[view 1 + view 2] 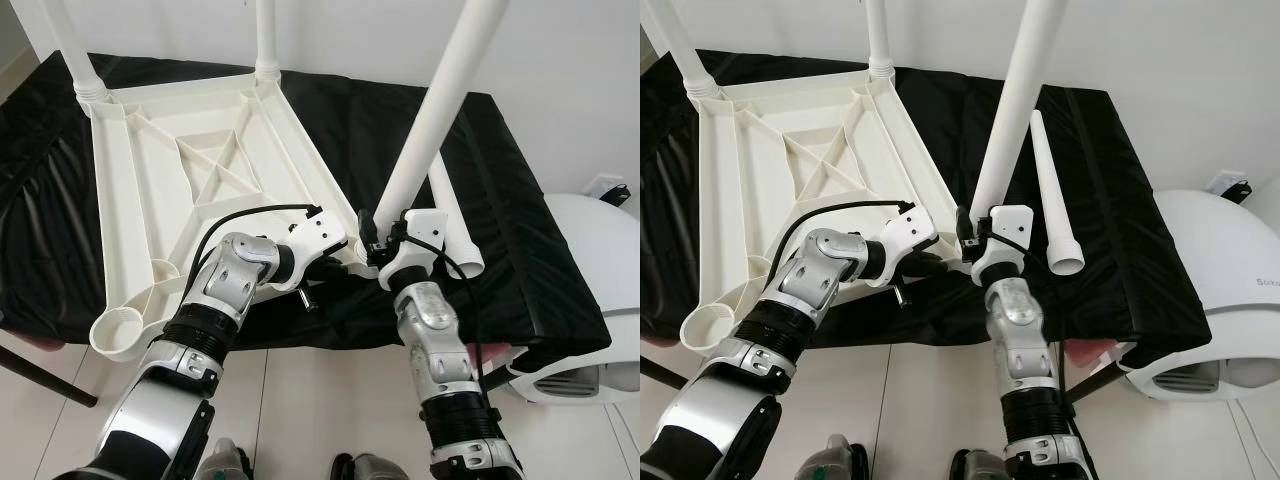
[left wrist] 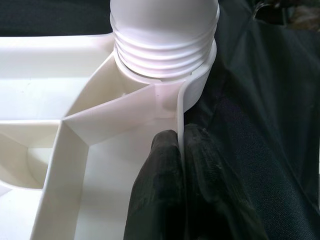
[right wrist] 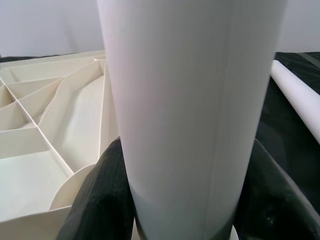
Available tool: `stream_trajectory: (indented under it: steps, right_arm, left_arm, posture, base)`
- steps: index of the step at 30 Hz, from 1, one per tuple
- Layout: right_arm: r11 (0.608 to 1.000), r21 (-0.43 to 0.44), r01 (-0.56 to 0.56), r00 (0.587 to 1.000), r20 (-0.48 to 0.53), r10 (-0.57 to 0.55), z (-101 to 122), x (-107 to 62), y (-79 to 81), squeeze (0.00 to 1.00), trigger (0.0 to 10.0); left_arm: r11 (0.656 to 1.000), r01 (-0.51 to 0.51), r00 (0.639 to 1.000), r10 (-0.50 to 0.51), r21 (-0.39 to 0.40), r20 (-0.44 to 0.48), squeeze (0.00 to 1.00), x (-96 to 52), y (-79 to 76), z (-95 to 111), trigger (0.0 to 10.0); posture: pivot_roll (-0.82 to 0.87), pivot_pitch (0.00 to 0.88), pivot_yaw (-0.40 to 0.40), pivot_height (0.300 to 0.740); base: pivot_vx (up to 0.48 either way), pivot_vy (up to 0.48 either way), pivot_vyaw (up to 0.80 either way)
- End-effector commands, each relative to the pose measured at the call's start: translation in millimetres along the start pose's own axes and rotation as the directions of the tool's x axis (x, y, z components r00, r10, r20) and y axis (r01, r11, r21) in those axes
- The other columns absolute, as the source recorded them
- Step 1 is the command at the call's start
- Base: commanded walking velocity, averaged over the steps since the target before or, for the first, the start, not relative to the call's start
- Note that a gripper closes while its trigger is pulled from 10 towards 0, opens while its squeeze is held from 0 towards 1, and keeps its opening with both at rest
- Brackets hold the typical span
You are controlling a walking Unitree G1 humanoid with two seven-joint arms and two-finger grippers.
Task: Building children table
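Your right gripper (image 1: 985, 232) clamps the white leg (image 1: 440, 110) at its base | left gripper (image 2: 182, 150) pinches the upturned tabletop's rim (image 2: 181, 107) beside that corner socket | leg's long axis leans up and away, threads partly seated | spare leg (image 1: 1052, 205) lies beyond on the black cloth (image 1: 520, 220).

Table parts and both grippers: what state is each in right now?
Tabletop: upside down on black cloth.
Two far legs: upright in sockets.
Third leg: tilted at near right socket, threads exposed.
Spare leg: lying loose.
Near left socket: empty.
Left gripper: pinching tabletop rim.
Right gripper: clamped around third leg.
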State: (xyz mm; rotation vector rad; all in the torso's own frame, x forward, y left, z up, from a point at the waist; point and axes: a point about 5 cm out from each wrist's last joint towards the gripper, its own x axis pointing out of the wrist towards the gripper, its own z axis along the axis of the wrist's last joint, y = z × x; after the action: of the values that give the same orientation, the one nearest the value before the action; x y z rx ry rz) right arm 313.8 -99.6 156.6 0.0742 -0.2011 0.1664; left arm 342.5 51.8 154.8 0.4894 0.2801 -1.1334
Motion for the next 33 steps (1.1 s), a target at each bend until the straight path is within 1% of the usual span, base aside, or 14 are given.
stream_trajectory:
  steps: [1,2,3,5,6,11,15,17,21,23,26,28,29,33]
  right_arm:
    - [0.998,0.06,0.002,0.996,-0.085,0.003,-16.4,-8.1,17.2,0.0,0.0]
    - [0.998,0.059,0.013,0.996,-0.091,-0.008,-16.5,-8.0,16.2,0.0,7.3]
    - [0.998,0.068,0.007,0.995,-0.103,0.0,-17.9,-7.9,15.7,0.0,10.0]
    - [0.997,0.078,0.001,0.994,-0.112,0.008,-19.2,-7.9,14.7,0.0,10.0]
    - [0.997,0.081,-0.001,0.994,-0.113,0.01,-19.1,-8.1,14.2,1.0,10.0]
    - [0.996,0.09,-0.018,0.993,-0.112,0.028,-18.7,-7.4,10.8,1.0,10.0]
    - [0.996,0.068,-0.05,0.993,-0.105,0.057,-16.8,-6.0,-0.6,1.0,10.0]
    - [0.993,0.091,-0.079,0.991,-0.101,0.088,-15.1,-5.4,-5.3,1.0,10.0]
    - [0.99,0.049,-0.128,0.988,-0.083,0.132,-11.0,-3.2,-19.7,1.0,10.0]
    - [0.978,0.081,-0.19,0.979,-0.063,0.195,-3.5,1.7,-36.5,1.0,10.0]
    - [0.973,0.096,-0.208,0.976,-0.052,0.213,-0.2,3.5,-41.2,1.0,10.0]
    - [0.94,0.076,-0.332,0.942,-0.033,0.335,9.2,7.7,-51.9,1.0,10.0]
    - [0.94,0.076,-0.332,0.942,-0.033,0.335,9.2,7.7,-51.9,1.0,10.0]
    - [0.905,0.063,-0.42,0.905,-0.04,0.423,12.1,9.0,-58.9,1.0,10.0]
  left_arm:
    - [0.985,-0.166,0.986,0.167,-0.053,0.019,0.0,4.1,2.5,-4.1,10.0]
    - [0.985,-0.165,0.986,0.166,-0.053,0.02,0.0,4.1,2.3,-4.0,10.0]
    - [0.985,-0.165,0.986,0.166,-0.053,0.019,0.0,4.1,2.5,-4.0,10.0]
    - [0.985,-0.165,0.986,0.166,-0.053,0.019,0.0,4.0,2.9,-4.0,10.0]
    - [0.985,-0.165,0.986,0.166,-0.053,0.019,0.0,3.9,3.0,-4.0,10.0]
    - [0.985,-0.166,0.986,0.167,-0.053,0.019,0.0,3.4,3.4,-4.0,10.0]
    - [0.985,-0.167,0.986,0.168,-0.053,0.019,0.0,2.9,3.7,-3.7,10.0]
    - [0.985,-0.167,0.986,0.168,-0.052,0.019,0.0,2.8,3.8,-3.5,10.0]
    - [0.985,-0.166,0.986,0.168,-0.052,0.019,0.0,2.7,4.0,-3.6,10.0]
    - [0.984,-0.168,0.985,0.169,-0.052,0.018,0.0,2.5,4.7,-3.5,10.0]
    - [0.984,-0.169,0.985,0.17,-0.053,0.018,0.0,2.4,5.0,-3.5,10.0]
    - [0.984,-0.17,0.985,0.171,-0.053,0.02,0.0,2.2,5.1,-2.9,10.0]
    - [0.984,-0.17,0.985,0.171,-0.053,0.02,0.0,2.2,5.1,-2.9,10.0]
    - [0.984,-0.17,0.985,0.171,-0.054,0.022,0.0,2.4,4.9,-2.3,10.0]
  posture:
    - [0.02,0.073,-0.068,0.74]
    - [0.02,0.075,-0.066,0.74]
    - [0.02,0.075,-0.064,0.74]
    - [0.02,0.076,-0.064,0.74]
    - [0.02,0.077,-0.064,0.74]
    - [0.02,0.077,-0.061,0.74]
    - [0.01,0.078,-0.06,0.74]
    - [0.01,0.078,-0.057,0.74]
    - [0.01,0.079,-0.056,0.74]
    - [0.01,0.08,-0.056,0.74]
    - [0.01,0.08,-0.057,0.74]
    - [0.01,0.077,-0.057,0.74]
    - [0.01,0.077,-0.057,0.74]
    - [0.01,0.075,-0.056,0.74]
  base:
    - [0.0,0.0,0.0]
    - [0.0,0.0,0.0]
    - [0.0,0.0,0.0]
    - [0.0,0.0,0.0]
    - [0.0,0.0,0.0]
    - [0.0,0.0,0.0]
    - [0.0,0.0,0.0]
    - [0.0,0.0,0.0]
    - [0.0,0.0,0.0]
    - [0.0,0.0,0.0]
    - [0.0,0.0,0.0]
    - [0.0,0.0,0.0]
    - [0.0,0.0,0.0]
    - [0.0,0.0,0.0]
